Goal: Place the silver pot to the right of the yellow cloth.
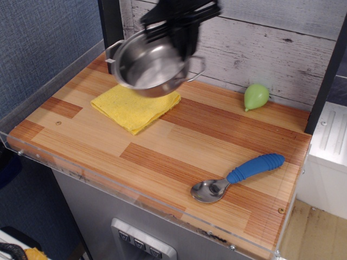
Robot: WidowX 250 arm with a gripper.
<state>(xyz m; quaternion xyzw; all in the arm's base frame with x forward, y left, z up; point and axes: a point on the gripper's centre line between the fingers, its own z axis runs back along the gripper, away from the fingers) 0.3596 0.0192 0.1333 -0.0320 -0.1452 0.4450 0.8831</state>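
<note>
The silver pot point(149, 66) hangs tilted in the air above the far edge of the yellow cloth point(133, 105), which lies flat on the wooden table top. My black gripper point(180, 32) comes down from the top of the frame and is shut on the pot's far right rim. Its image is motion-blurred. One wire loop handle sticks out on the right, the other at the upper left. The pot is empty inside.
A small light-green pear-shaped object point(255, 96) sits at the back right near the plank wall. A blue-handled metal spoon point(238, 176) lies at the front right. A clear acrylic rim point(135, 196) runs along the table's front edge.
</note>
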